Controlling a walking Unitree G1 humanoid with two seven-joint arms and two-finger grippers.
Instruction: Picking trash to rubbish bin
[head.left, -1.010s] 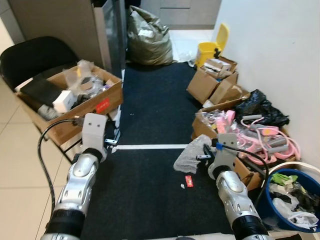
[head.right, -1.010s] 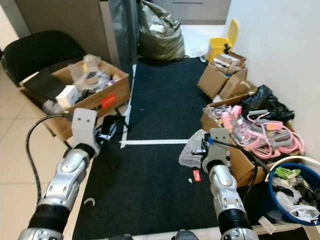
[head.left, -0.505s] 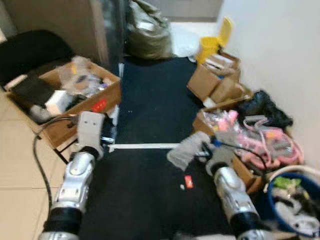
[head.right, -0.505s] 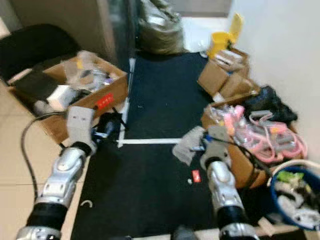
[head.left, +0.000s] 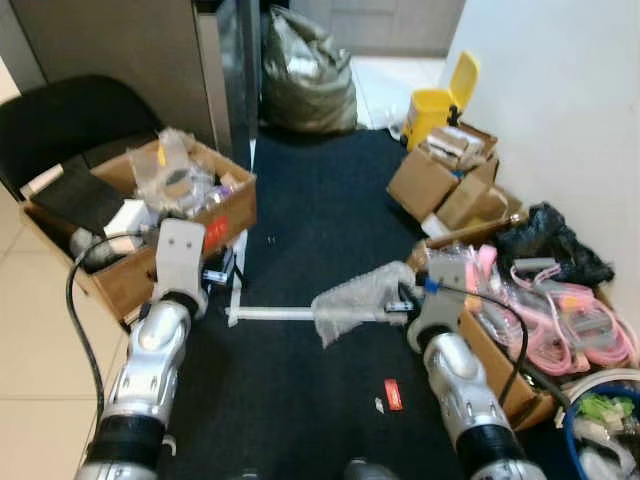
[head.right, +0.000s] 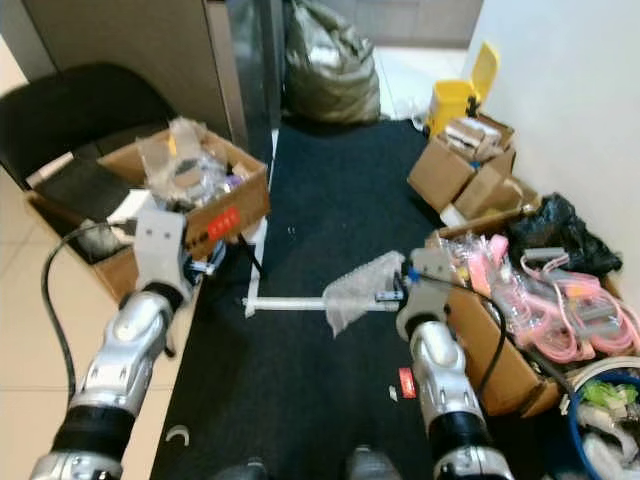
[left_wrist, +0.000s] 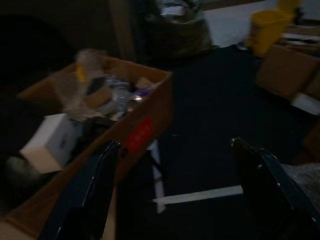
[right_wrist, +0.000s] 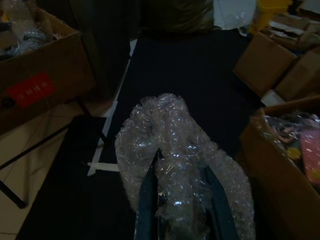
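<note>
Head views take in the whole hallway: black mat (head.left: 320, 200), blue rubbish bin (head.left: 605, 440) at the far right corner, red wrapper (head.left: 393, 394) on the mat. Up close in the right wrist view: right gripper (right_wrist: 181, 187) clamped tight on a wad of bubble wrap (right_wrist: 175, 145), held up off the floor. Left gripper (left_wrist: 175, 190) spread wide, holding nothing, pointed near a cardboard box (left_wrist: 140, 120). Red label (left_wrist: 139, 135) on the box, writing too blurry to read.
</note>
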